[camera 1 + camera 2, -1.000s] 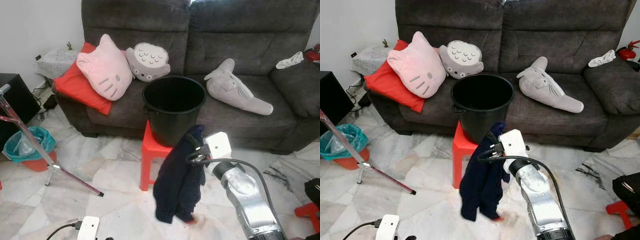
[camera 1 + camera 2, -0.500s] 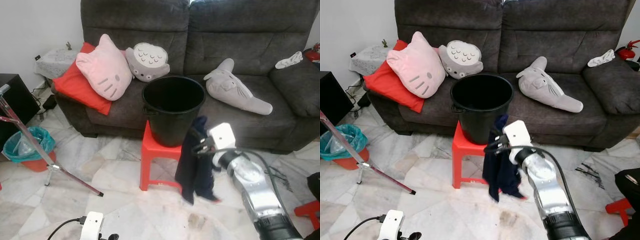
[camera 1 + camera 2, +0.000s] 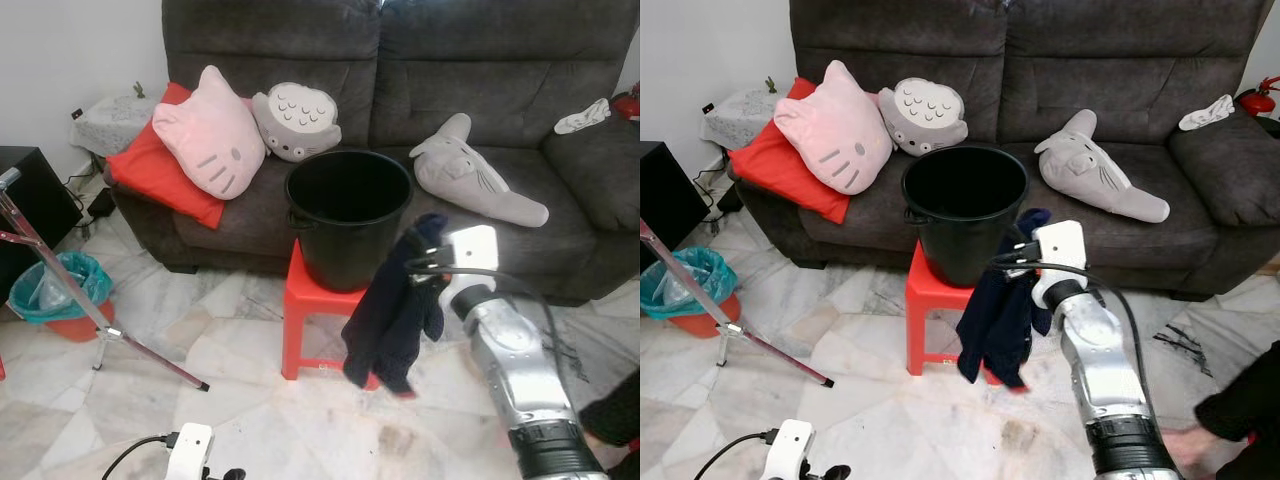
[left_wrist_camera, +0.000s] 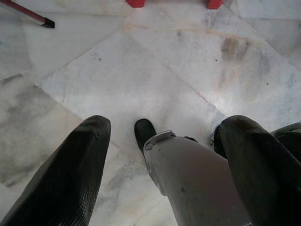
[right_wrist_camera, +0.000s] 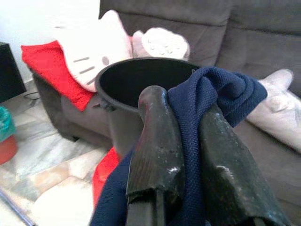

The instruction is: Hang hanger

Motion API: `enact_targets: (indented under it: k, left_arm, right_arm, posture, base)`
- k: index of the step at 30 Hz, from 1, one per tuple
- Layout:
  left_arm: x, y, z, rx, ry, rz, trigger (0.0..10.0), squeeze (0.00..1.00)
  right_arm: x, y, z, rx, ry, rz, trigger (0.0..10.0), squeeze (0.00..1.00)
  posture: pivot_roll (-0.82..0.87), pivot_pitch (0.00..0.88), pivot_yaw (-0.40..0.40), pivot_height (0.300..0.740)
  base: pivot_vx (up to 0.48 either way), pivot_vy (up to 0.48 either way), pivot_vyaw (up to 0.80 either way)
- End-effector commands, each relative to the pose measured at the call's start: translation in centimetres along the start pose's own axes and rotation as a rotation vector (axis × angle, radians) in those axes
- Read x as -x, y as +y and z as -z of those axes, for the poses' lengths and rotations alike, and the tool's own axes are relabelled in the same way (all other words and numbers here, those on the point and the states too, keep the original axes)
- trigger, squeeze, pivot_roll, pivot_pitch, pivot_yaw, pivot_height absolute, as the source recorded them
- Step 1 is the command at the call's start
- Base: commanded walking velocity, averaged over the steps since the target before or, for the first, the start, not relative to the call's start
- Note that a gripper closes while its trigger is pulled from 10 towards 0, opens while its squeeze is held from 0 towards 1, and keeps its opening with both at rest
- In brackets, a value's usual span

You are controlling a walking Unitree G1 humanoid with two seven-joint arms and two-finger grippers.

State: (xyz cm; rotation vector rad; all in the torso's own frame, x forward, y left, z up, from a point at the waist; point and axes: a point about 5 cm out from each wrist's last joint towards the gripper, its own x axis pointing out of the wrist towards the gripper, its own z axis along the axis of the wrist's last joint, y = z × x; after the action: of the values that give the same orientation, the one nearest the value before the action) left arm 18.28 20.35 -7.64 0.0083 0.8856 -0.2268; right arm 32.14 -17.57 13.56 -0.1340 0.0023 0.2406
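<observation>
Right hand [image 3: 418, 262] pinches a dark blue garment [image 3: 393, 312], dangling it just right of the black bucket [image 3: 348, 215] on the red stool [image 3: 306, 298]. Left hand [image 4: 160, 155] hangs open above the floor [image 4: 141, 75].

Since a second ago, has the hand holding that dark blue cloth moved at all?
Yes. The right gripper with the navy garment has shifted rightward and up, past the red stool, nearer the black bucket.

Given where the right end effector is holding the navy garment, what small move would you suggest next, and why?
Probably carry it a little further forward and left, over the black bucket's opening. The right end effector is shut on the navy garment, which hangs beside the bucket and in front of the red stool, not above the rim. The left end effector hangs idle over the floor.
</observation>
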Motion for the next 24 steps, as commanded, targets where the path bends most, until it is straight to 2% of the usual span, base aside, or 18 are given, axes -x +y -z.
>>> enact_targets:
  k: [1,4,5,8,12,16,17,21,24]
  left_arm:
    - [0.0,0.0,0.0,-0.008,-0.005,0.006,10.0,0.0]
    - [0.2,0.2,0.2,0.008,-0.011,0.009,10.0,0.0]
    - [0.3,0.4,0.4,0.007,-0.009,0.007,10.0,0.0]
    - [0.5,0.8,0.4,0.002,-0.015,-0.008,10.0,0.0]
    - [0.8,1.2,0.7,0.021,-0.029,-0.035,10.0,0.0]
    - [1.1,1.5,1.0,0.027,-0.04,-0.059,10.0,0.0]
    - [1.2,1.6,1.3,0.033,-0.039,-0.068,10.0,0.0]
    - [1.3,1.9,1.3,0.05,-0.054,-0.081,10.0,0.0]
    - [1.4,2.0,1.4,0.067,-0.056,-0.095,10.0,0.0]
  right_arm:
    - [0.2,-0.4,-0.8,0.0,-0.035,0.014,10.0,0.0]
    - [0.8,-0.6,-0.4,-0.027,-0.031,0.018,10.0,0.0]
    - [1.0,-0.9,-0.3,-0.056,-0.037,0.038,10.0,0.0]
    - [1.5,-1.7,-0.3,-0.064,-0.067,0.1,10.0,0.0]
    - [2.1,-2.0,1.1,-0.077,-0.057,0.187,10.0,0.0]
    - [3.2,-1.7,4.4,-0.11,0.035,0.277,10.0,0.0]
    - [3.8,-1.6,6.3,-0.125,0.101,0.314,10.0,0.0]
    - [4.5,-1.9,8.3,-0.154,0.181,0.383,10.0,0.0]
    - [4.3,-2.1,8.3,-0.132,0.183,0.389,10.0,0.0]
  posture:
    - [-0.05,0.0,0.038,0.74]
    - [-0.06,0.0,0.045,0.74]
    - [-0.06,0.0,0.049,0.74]
    - [-0.06,0.0,0.059,0.74]
    - [-0.05,0.0,0.072,0.74]
    - [-0.02,0.0,0.06,0.74]
    - [0.01,0.0,0.042,0.74]
    - [0.04,0.024,0.034,0.74]
    - [0.01,0.021,0.05,0.74]
  base:
    - [0.0,0.0,0.0]
    - [0.0,0.0,0.0]
    - [0.0,0.0,0.0]
    - [0.0,0.0,0.0]
    - [0.0,0.0,0.0]
    - [0.0,0.0,0.0]
    - [0.0,0.0,0.0]
    - [0.0,0.0,0.0]
    - [0.0,0.0,0.0]
